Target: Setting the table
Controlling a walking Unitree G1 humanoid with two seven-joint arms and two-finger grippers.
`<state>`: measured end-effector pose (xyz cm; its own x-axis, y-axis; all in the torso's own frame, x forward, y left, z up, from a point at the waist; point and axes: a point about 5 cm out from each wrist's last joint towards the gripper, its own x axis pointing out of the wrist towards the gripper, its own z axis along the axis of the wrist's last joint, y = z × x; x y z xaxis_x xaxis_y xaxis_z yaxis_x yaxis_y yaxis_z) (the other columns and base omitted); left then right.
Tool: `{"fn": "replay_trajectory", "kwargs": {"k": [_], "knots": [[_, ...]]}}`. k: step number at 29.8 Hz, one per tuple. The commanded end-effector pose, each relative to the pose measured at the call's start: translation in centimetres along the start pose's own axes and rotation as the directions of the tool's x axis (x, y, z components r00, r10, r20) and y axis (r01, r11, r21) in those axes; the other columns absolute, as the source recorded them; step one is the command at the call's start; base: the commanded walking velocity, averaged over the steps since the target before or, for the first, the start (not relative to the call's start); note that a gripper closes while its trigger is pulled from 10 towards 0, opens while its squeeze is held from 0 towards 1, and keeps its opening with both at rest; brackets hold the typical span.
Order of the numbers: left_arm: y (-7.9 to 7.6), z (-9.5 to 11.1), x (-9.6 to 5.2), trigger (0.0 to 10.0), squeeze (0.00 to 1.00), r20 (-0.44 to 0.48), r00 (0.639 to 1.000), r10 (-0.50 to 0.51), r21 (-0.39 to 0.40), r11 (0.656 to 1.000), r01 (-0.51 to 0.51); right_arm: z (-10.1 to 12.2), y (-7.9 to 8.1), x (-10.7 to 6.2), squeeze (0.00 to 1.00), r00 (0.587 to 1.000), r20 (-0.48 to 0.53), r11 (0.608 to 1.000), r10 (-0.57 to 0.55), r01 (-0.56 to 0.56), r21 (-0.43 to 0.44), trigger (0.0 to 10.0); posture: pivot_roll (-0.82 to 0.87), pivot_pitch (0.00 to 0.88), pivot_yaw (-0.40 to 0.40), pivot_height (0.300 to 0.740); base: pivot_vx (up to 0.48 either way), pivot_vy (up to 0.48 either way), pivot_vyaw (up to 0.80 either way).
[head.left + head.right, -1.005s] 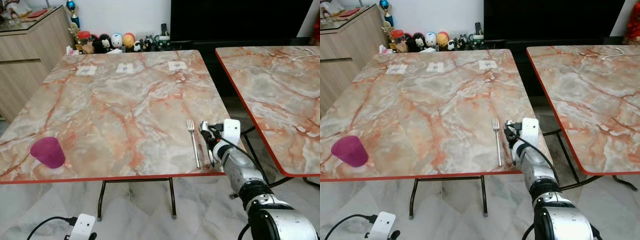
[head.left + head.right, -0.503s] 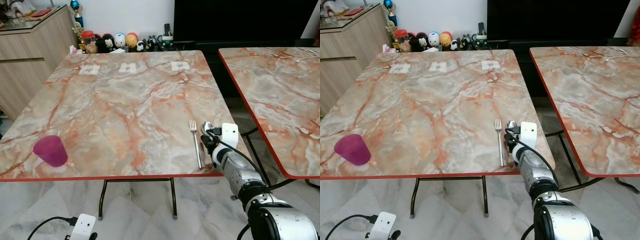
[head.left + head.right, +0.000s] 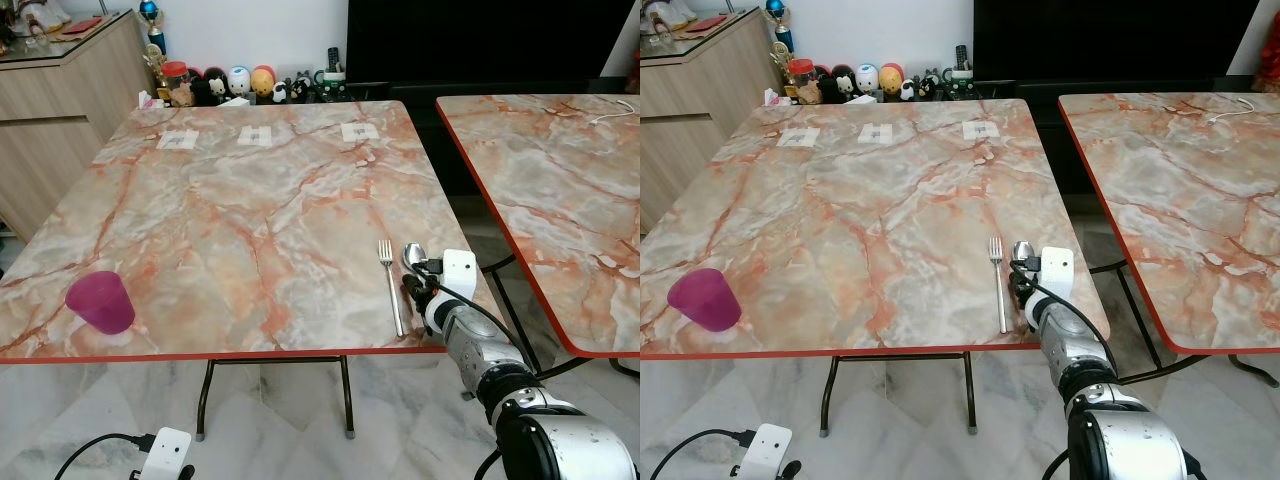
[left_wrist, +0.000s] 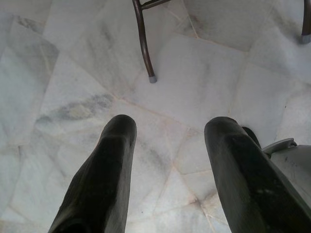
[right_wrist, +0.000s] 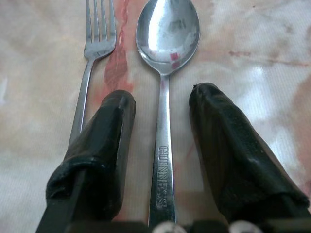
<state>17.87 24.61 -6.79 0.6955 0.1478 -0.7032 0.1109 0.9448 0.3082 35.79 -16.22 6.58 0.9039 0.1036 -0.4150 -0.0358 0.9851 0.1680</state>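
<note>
A steel spoon lies flat on the marble table near its front right corner, with a fork parallel on its left. My right gripper is open and low over the spoon's handle, one finger on each side and a gap to both. From the head the spoon's bowl pokes out beyond the gripper and the fork lies beside it. A pink cup stands upright near the front left edge. My left gripper hangs open over the floor, holding nothing.
A second marble table stands to the right across a narrow gap. Three small paper cards lie along the far edge, with figurines behind them. A wooden cabinet is at the left. A white device with cable sits below.
The head view has shifted slightly. My right gripper has eased back a little toward the table's front edge. Spoon, fork and cup lie where they were.
</note>
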Motion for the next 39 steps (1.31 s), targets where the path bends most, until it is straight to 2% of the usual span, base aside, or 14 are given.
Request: {"fn": "replay_trajectory", "kwargs": {"k": [1,2,3,29,35,36,37,38,39], "knots": [[0.2,-0.4,-0.1,10.0,0.0,-0.014,1.0,0.004,-0.002,1.0,-0.004,-0.7,-0.1,-0.1,0.0,1.0,-0.024,1.0,-0.008,0.008,0.0,3.8,0.08,0.0,-0.001,0.74,0.0,0.0,0.0],[0.3,-0.4,-0.1,10.0,0.0,-0.016,1.0,0.003,-0.001,1.0,-0.003,-0.9,-0.1,-0.1,0.0,0.999,-0.031,1.0,-0.013,0.013,-0.002,0.6,0.09,0.001,0.004,0.74,0.0,0.0,0.0],[0.3,-0.5,-0.2,10.0,0.0,-0.016,1.0,0.003,-0.001,1.0,-0.003,-1.1,-0.1,-0.1,0.0,0.999,-0.037,1.0,-0.017,0.017,-0.005,0.0,0.09,0.001,0.004,0.74,0.0,0.0,0.0],[-0.1,-0.3,-0.1,10.0,0.0,-0.006,1.0,-0.011,-0.003,1.0,0.011,-1.6,-0.5,-0.3,0.0,0.998,-0.043,0.999,-0.038,0.036,-0.041,0.0,0.09,0.003,0.0,0.74,0.0,0.0,0.0],[0.1,-0.5,-0.2,10.0,0.0,-0.013,1.0,-0.007,-0.004,1.0,0.007,-1.1,-1.4,-0.5,0.0,0.995,0.031,0.995,-0.092,0.093,-0.031,0.0,0.09,0.003,-0.002,0.74,0.0,0.0,0.0],[0.3,-0.6,-0.2,10.0,0.0,-0.019,1.0,-0.006,-0.004,1.0,0.005,-0.3,-1.6,-0.7,0.0,0.988,0.116,0.994,-0.105,0.105,0.008,3.1,0.09,0.003,0.0,0.74,0.0,0.0,0.0],[0.3,-0.6,-0.2,10.0,0.0,-0.019,1.0,-0.006,-0.004,1.0,0.005,-0.3,-1.6,-0.7,0.0,0.988,0.116,0.994,-0.105,0.105,0.008,3.1,0.09,0.003,0.0,0.74,0.0,0.0,0.0],[0.3,-0.7,-0.2,10.0,0.0,-0.022,1.0,-0.005,-0.003,1.0,0.005,0.4,-1.8,-0.9,0.0,0.974,0.197,0.994,-0.109,0.105,0.029,10.0,0.08,0.003,0.002,0.74,0.0,0.0,0.0],[0.4,-0.8,-0.3,10.0,0.0,-0.025,1.0,-0.004,-0.002,1.0,0.004,0.7,-2.1,-1.2,0.0,0.961,0.246,0.992,-0.129,0.123,0.041,10.0,0.08,0.003,0.003,0.74,0.0,0.0,0.0]]}}
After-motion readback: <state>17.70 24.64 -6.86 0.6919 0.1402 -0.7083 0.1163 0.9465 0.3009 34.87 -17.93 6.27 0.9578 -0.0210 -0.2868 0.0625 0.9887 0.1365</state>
